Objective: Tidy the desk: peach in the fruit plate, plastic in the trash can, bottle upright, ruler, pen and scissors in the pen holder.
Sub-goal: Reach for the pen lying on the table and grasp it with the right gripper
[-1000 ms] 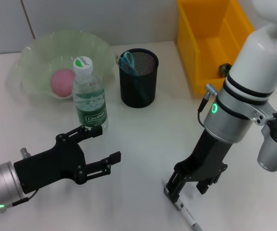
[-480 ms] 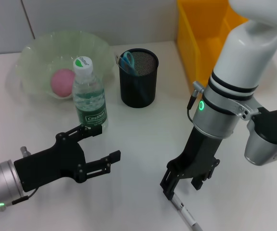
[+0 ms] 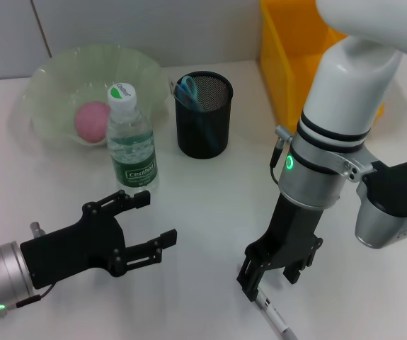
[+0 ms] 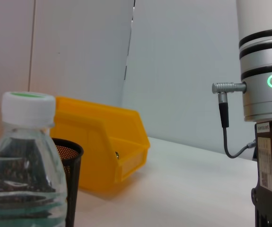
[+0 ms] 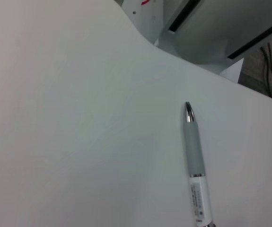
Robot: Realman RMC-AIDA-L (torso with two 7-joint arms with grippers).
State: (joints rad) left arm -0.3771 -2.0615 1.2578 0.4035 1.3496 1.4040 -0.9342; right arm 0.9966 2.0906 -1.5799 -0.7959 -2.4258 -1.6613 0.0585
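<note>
Right gripper (image 3: 268, 273) spread low over the pen (image 3: 272, 317) on the surface (image 3: 210, 205), left gripper (image 3: 146, 227) spread beside the upright bottle (image 3: 129, 138)

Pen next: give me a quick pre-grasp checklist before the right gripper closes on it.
1. Pen lying flat on the table, nothing touching it: ok.
2. Right gripper over the pen's end: ok.
3. Right fingers astride the pen: cannot tell.
4. Left gripper open, near the bottle, apart from the pen: ok.
5. Holder upright, scissors inside, room left for the pen: ok.
6. Bottle upright, peach in the plate: ok.
</note>
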